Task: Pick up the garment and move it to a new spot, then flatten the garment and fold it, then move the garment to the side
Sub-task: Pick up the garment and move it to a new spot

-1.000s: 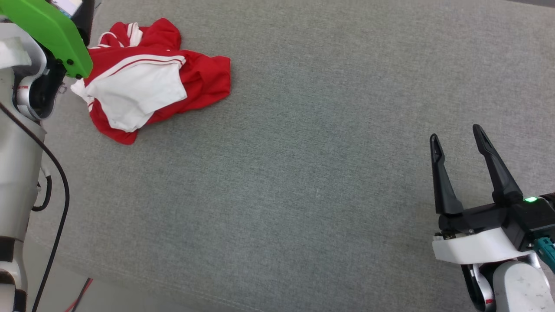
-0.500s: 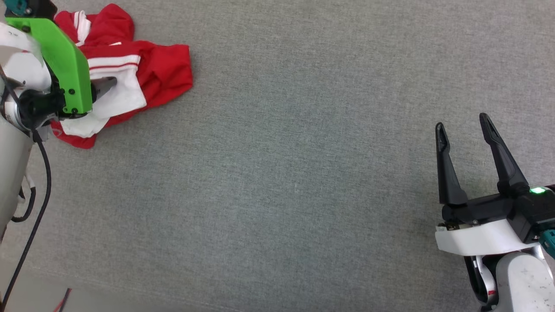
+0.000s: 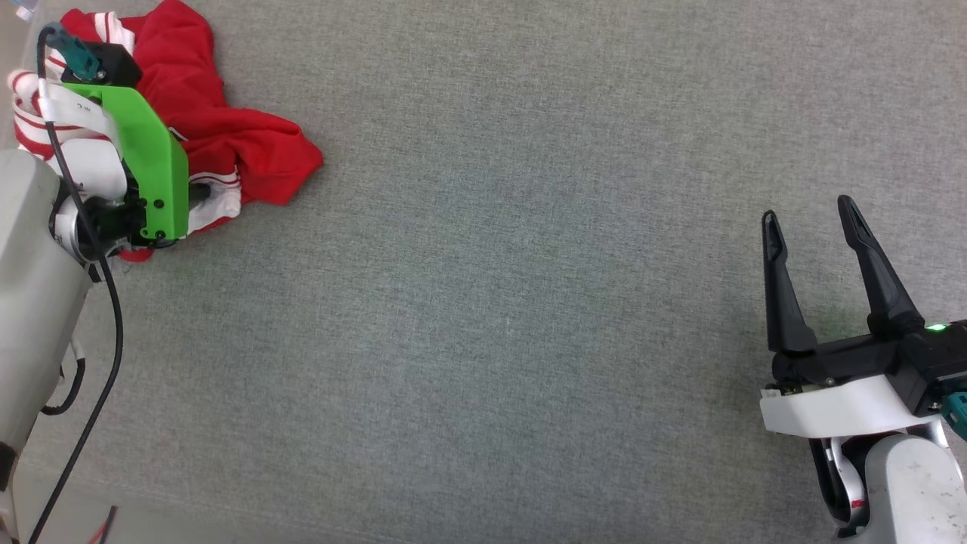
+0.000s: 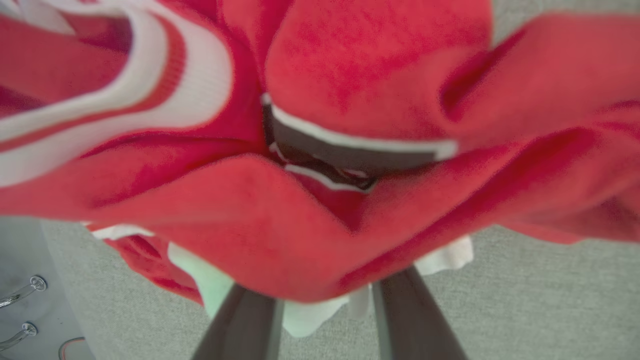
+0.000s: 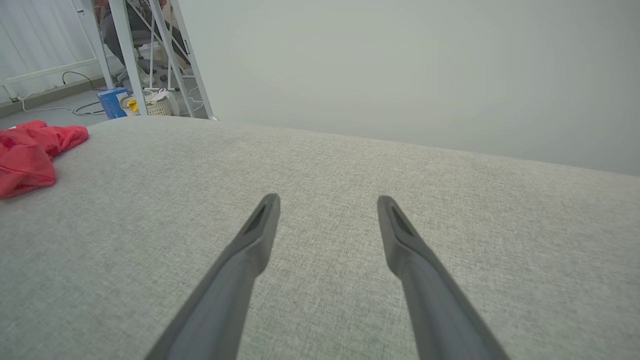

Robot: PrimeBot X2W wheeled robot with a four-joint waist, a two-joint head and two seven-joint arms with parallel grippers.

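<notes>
Garment (image 3: 234,147): red and white, crumpled at far left of grey fabric surface (image 3: 491,302). Left gripper (image 3: 196,193): buried in garment, fingertips covered by cloth, grip cannot be told. Right gripper (image 3: 808,211): fingers spread, holding nothing, well apart from garment.

The garment (image 3: 242,143) lies on the counter (image 3: 483,317). The left claw (image 4: 327,295) sits at the garment's near edge, closing on cloth that drapes over its 2 fingers (image 4: 250,325). The right claw (image 3: 807,211) hovers well apart, right of the garment and nearer the robot. Behind the garment, off the counter, 1 box (image 5: 114,100) and 1 basket (image 5: 150,106) stand on the floor (image 5: 60,112).
</notes>
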